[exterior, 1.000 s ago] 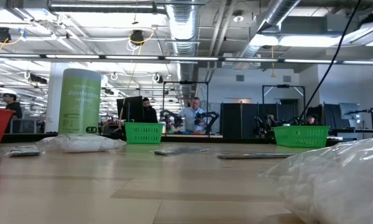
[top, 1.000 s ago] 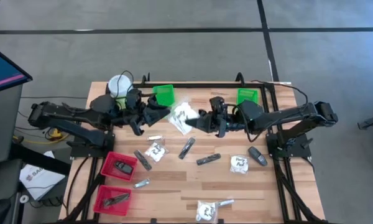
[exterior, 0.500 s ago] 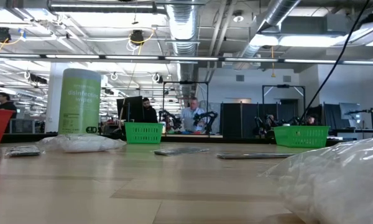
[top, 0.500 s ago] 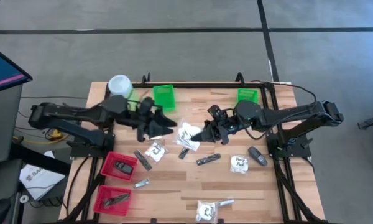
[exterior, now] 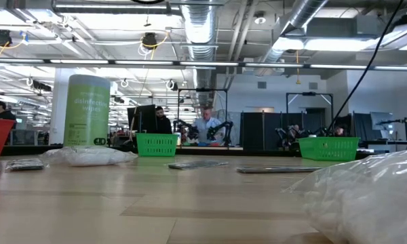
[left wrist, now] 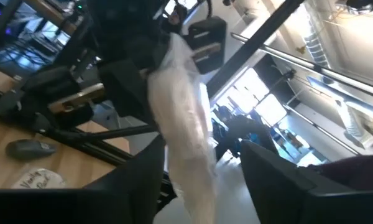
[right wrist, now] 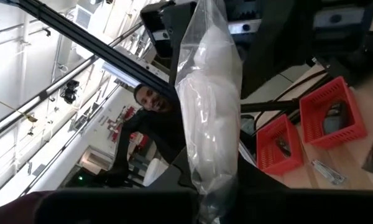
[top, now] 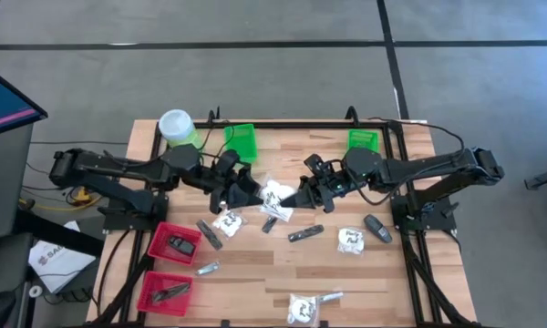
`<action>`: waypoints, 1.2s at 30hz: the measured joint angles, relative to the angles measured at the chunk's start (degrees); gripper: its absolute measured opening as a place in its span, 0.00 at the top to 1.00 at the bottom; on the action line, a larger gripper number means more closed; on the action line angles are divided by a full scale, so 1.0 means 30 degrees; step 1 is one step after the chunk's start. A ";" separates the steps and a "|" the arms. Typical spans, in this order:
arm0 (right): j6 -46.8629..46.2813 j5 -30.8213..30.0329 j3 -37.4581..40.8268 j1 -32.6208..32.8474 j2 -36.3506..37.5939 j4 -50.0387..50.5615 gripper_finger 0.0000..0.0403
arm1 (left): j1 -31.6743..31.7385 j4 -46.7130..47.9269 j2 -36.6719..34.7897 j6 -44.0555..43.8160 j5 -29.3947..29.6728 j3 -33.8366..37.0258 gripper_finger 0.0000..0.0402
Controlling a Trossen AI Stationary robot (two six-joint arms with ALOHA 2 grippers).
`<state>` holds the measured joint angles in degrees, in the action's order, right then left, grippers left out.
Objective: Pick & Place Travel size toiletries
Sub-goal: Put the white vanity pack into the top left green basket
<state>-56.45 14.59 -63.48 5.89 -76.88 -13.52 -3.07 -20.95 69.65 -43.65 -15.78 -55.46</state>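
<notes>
Wooden tabletop (top: 255, 273) under the overhead camera: at left, two red baskets (top: 173, 241) and a light-green canister (top: 176, 128). The left gripper (top: 248, 189), fingers spread, sits just beside a white crinkly packet (top: 275, 198) held up mid-table between the arms. The right gripper (top: 296, 196) pinches that packet, fingers pressed together on it. Other packets (top: 350, 240), sachets and dark sticks (top: 305, 233) lie scattered over the wood, green baskets (top: 363, 139) at the far edge.
</notes>
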 joint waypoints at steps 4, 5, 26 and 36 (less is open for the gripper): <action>-0.0035 0.0087 0.0000 -0.0006 0.0000 0.0479 0.96 | -0.0021 -0.0044 0.0020 0.0005 -0.0332 0.0000 0.62; -0.0079 0.0091 0.0000 -0.0006 0.0000 0.0725 0.95 | -0.0015 -0.0043 -0.0012 0.0005 -0.0345 0.0000 0.65; 0.0723 0.0839 0.0000 -0.0010 0.0067 0.0183 0.90 | 0.0839 -0.0017 -0.0085 0.0021 -0.0418 0.0000 1.00; 0.0502 0.1302 -0.0015 -0.0392 0.1470 -0.0106 0.63 | 0.1857 0.5815 -0.1274 0.1519 -0.0555 -0.1295 1.00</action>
<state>-54.94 18.49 -63.53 4.71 -72.47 -13.83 2.50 -3.50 65.83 -39.10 -17.44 -59.35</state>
